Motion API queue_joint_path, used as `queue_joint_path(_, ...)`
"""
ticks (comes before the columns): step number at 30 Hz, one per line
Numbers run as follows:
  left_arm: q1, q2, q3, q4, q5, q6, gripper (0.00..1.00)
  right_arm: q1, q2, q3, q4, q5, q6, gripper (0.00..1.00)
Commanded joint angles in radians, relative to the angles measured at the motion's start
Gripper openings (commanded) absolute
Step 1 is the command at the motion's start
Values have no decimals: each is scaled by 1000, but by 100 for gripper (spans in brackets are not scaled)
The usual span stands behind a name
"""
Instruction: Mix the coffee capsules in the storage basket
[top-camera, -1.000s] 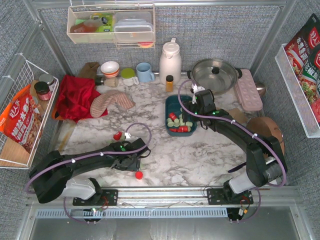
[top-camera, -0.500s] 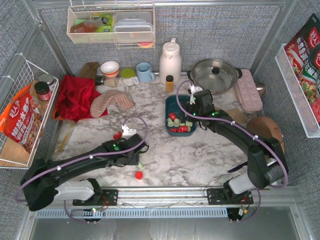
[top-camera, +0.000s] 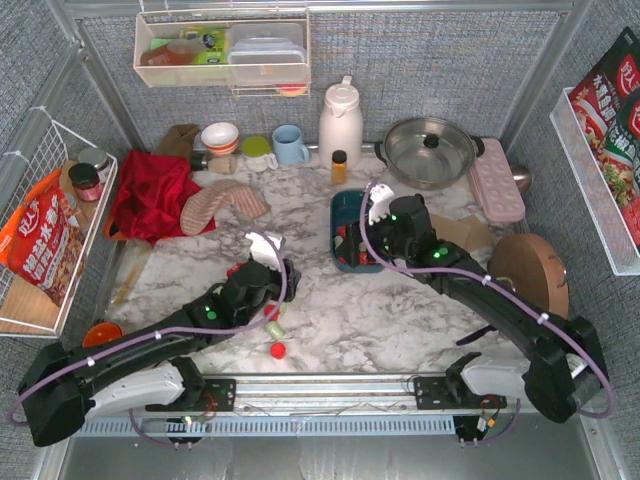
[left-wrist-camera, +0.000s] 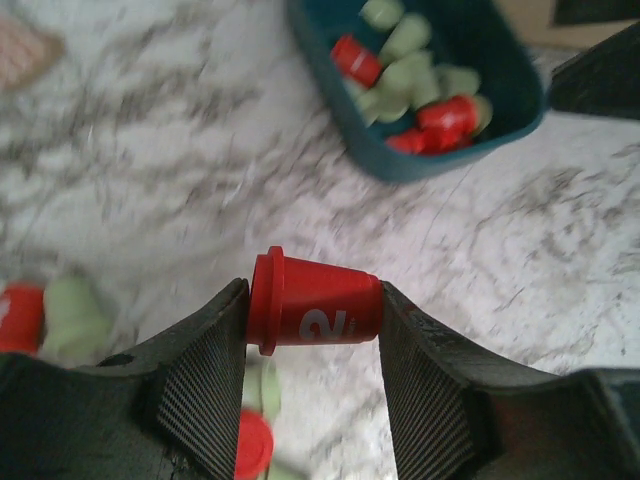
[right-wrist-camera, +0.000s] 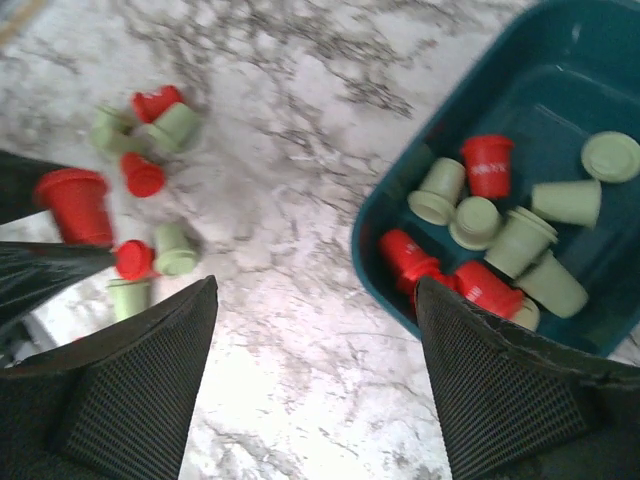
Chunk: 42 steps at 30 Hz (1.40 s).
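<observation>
The left arm has swung forward toward the basket (top-camera: 343, 212), and the left gripper (left-wrist-camera: 312, 300) now pinches a red capsule (left-wrist-camera: 318, 312) sideways above the table (left-wrist-camera: 150, 150). The right gripper (right-wrist-camera: 315, 300) has slid over the basket, jaws spread and empty, hiding part of it from above. Red and green capsules (right-wrist-camera: 520, 240) lie mixed inside; loose capsules (right-wrist-camera: 175, 125) dot the marble.

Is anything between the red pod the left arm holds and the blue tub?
Only bare marble lies between the red capsule and the storage basket. The right gripper, jaws open, hangs over the basket's edge and might crowd it.
</observation>
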Motion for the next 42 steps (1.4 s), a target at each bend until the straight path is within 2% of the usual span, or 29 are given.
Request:
queue_joint_path(1, 0, 26, -32, 434, 75, 265, 49, 11, -57, -3, 53, -118, 27, 83)
queue_joint_path(10, -1, 114, -49, 591, 183, 380, 51, 32, -44, 3, 87, -253, 79, 69)
queue_joint_path(21, -10, 180, -87, 697, 344, 428, 51, 88, 40, 48, 76, -292, 71, 65)
queue_joint_path(29, -13, 151, -90, 704, 292, 461, 51, 127, 105, 95, -9, -317, 12, 63)
queue_joint_path(32, -13, 128, -97, 701, 256, 469, 51, 137, 135, 153, -53, -314, -8, 58)
queue_joint_path(42, -13, 82, -128, 700, 198, 457, 52, 143, 180, 193, -114, -309, -23, 37)
